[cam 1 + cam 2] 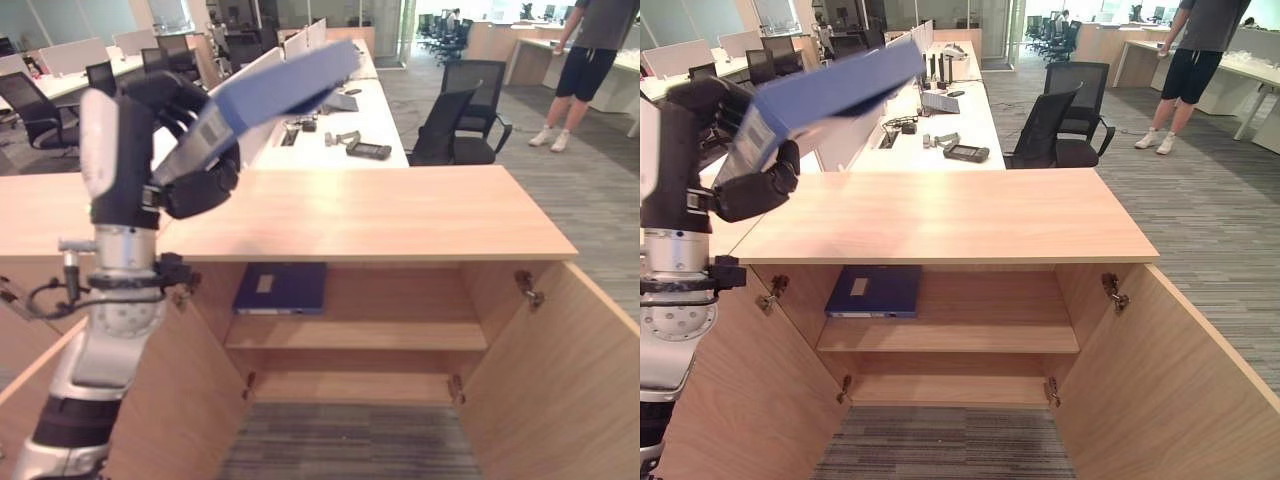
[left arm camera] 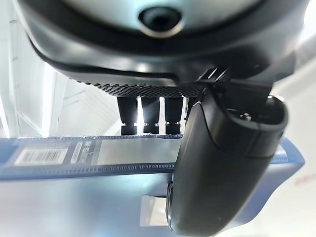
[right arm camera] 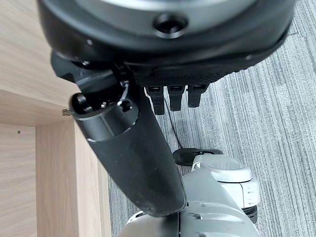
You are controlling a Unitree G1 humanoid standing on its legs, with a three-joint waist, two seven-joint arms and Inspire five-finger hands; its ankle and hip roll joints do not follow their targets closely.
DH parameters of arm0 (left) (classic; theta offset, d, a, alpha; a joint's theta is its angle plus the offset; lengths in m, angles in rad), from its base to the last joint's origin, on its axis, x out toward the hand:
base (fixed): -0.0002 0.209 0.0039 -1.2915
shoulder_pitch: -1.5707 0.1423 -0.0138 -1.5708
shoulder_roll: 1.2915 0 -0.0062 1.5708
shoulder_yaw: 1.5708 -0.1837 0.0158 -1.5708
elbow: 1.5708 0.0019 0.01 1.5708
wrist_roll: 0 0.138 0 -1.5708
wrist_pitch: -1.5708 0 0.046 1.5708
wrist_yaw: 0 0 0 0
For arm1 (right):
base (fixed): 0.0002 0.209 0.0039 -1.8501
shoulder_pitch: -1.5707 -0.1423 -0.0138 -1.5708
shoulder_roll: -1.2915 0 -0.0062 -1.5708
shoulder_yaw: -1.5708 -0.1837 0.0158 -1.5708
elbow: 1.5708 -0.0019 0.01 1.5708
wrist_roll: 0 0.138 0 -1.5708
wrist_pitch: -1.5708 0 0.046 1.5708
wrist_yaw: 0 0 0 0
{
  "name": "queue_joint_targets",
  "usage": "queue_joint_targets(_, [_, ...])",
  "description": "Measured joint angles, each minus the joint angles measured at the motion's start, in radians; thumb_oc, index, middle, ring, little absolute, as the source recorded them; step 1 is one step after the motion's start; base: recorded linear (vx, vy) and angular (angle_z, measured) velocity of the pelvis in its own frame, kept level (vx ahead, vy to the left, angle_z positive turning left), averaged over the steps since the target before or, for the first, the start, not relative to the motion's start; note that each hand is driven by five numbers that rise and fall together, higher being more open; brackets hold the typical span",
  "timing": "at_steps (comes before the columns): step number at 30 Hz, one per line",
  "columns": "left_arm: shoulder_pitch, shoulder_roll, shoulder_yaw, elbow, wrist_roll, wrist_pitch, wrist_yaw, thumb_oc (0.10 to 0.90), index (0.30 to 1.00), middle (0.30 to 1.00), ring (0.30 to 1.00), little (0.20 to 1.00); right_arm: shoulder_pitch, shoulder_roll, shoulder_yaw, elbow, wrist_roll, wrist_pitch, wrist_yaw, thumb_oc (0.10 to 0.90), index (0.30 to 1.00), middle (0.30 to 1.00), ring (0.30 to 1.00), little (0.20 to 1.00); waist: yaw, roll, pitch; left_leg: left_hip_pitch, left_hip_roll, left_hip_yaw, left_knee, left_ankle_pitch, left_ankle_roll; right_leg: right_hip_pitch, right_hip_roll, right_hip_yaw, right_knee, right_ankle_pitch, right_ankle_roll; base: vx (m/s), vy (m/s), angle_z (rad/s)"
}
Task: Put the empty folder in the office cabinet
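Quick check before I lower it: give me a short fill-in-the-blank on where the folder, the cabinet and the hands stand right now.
1. The blue folder is held in the robot's ____ hand, raised above the cabinet top.
2. Both cabinet doors stand ____.
3. A second, dark blue folder lies flat on the ____ shelf inside the cabinet.
4. The right hand holds ____, hanging over the carpet.

Missing words: left; open; upper; nothing

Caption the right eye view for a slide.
Left hand holds a blue folder raised above the open cabinet, another folder already shelved.
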Motion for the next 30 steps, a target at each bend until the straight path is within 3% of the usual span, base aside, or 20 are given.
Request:
queue_joint_targets(4, [0.007,0.052,0.005,-0.032,-0.244,-0.029,-0.112,0.400,0.300,0.300,0.300,0.300,0.000,-0.009,0.001,0.000,-0.001,0.007,0.016,0.800,0.900,0.900,0.900,0.900,0.009,0.005,0.003,0.000,-0.001,-0.009,0.000,0.000,0.000,0.005,-0.001,-0.010,0.000,-0.002,0.002,-0.01,-0.002,0.07])
queue_joint_targets(12, [0.065,0.054,0.018,-0.128,-0.696,-0.037,-0.365,0.400,0.300,0.300,0.300,0.300,-0.009,-0.022,0.022,0.000,-0.003,0.012,0.033,0.800,0.900,0.900,0.900,0.900,0.011,0.011,0.004,0.000,-0.004,-0.020,0.000,0.002,0.005,0.016,-0.003,-0.018,0.000,-0.005,0.002,-0.01,0.001,0.03])
queue_joint_targets(21, [0.085,0.001,-0.105,-0.225,-0.856,-0.005,-0.462,0.400,0.300,0.300,0.300,0.300,-0.033,-0.045,0.053,0.002,-0.079,0.012,0.033,0.800,0.900,0.900,0.900,0.900,0.009,0.034,0.006,0.003,-0.003,-0.034,0.000,0.004,0.003,0.025,-0.002,-0.029,0.000,-0.006,0.000,-0.01,-0.004,0.03])
queue_joint_targets(30, [0.085,-0.030,-0.167,-0.268,-0.897,0.019,-0.496,0.400,0.300,0.300,0.300,0.300,-0.047,-0.053,0.061,0.005,-0.119,0.021,0.032,0.800,0.900,0.900,0.900,0.900,0.010,0.042,0.003,0.005,-0.003,-0.035,0.000,0.003,0.001,0.029,-0.002,-0.031,0.000,-0.006,0.000,0.00,-0.002,0.00])
